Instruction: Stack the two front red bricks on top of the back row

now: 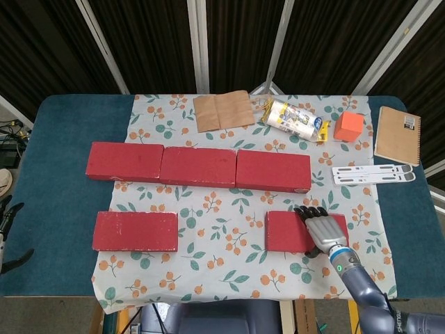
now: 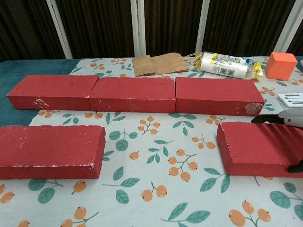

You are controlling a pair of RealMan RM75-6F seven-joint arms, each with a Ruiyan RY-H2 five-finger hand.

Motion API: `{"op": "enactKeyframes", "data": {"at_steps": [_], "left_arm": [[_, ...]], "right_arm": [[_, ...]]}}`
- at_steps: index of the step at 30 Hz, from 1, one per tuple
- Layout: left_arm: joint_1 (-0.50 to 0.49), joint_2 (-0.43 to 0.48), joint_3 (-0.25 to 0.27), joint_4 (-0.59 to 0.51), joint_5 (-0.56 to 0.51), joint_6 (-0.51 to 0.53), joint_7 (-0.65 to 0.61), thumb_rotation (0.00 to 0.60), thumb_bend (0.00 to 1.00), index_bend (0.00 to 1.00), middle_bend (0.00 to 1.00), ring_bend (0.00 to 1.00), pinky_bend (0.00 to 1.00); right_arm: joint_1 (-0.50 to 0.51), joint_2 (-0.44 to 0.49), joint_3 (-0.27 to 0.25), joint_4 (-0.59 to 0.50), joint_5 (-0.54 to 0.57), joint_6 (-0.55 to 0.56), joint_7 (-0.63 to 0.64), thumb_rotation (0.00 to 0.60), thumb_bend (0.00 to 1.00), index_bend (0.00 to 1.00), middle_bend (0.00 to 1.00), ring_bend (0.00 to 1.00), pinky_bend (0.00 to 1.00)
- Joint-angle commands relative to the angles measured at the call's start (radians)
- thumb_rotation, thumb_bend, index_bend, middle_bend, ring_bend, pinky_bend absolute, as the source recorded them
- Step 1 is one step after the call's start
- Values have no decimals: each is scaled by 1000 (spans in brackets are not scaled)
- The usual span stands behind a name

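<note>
Three red bricks make the back row (image 1: 198, 167) (image 2: 133, 93), end to end across the floral cloth. The front left brick (image 1: 135, 231) (image 2: 49, 150) lies alone with no hand near it. My right hand (image 1: 323, 231) lies over the right end of the front right brick (image 1: 286, 232) (image 2: 258, 146). Its fingers (image 2: 277, 118) reach over the brick's far edge and the thumb (image 2: 296, 166) sits at the near edge, so it grips the brick across its width. That brick rests flat on the cloth. My left hand (image 1: 5, 233) barely shows at the table's left edge, its fingers apart and holding nothing.
Behind the back row lie a brown paper bag (image 1: 222, 110), a wrapped roll (image 1: 295, 120) and an orange cube (image 1: 348, 126). A notebook (image 1: 398, 134) and a white strip (image 1: 374, 174) sit at the far right. The blue table (image 1: 55, 181) borders the cloth.
</note>
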Motion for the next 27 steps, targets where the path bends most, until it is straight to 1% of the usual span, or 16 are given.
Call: {"op": "enactKeyframes", "data": {"at_steps": [1, 4, 6, 9, 15, 19, 23, 27], "left_arm": [[0, 0, 0, -1, -1, -2, 2, 600, 157, 156, 43, 0, 57], [-2, -1, 1, -3, -2, -6, 5, 600, 157, 167, 43, 0, 57], [-3, 0, 3, -4, -1, -10, 7, 600, 157, 177, 43, 0, 57], [-4, 0, 4, -6, 0, -12, 10, 600, 157, 186, 43, 0, 57], [-4, 1, 6, -10, -2, -14, 14, 600, 157, 195, 42, 0, 57], [-3, 2, 5, -11, -5, -14, 13, 600, 157, 202, 43, 0, 57], [-2, 3, 6, -11, -2, -12, 10, 600, 157, 207, 43, 0, 57], [-3, 2, 5, -8, 0, -10, 9, 600, 157, 211, 43, 0, 57]], "right_arm": [[1, 3, 1, 1, 0, 5, 4, 600, 199, 0, 151, 139, 0], [2, 3, 1, 3, -3, 10, 9, 600, 200, 7, 207, 191, 0], [0, 0, 3, 6, -9, 18, 14, 600, 200, 45, 241, 220, 0], [-1, -4, 2, 10, -17, 26, 16, 600, 200, 95, 268, 238, 0], [2, -1, 2, 9, -15, 28, 19, 600, 200, 158, 293, 261, 0], [-2, 10, 10, -2, -35, 48, 29, 600, 200, 207, 306, 275, 0], [-2, 37, 28, -32, -54, 74, 35, 600, 200, 228, 306, 275, 0], [21, 80, 56, -71, -30, 84, 11, 600, 200, 230, 306, 275, 0]]}}
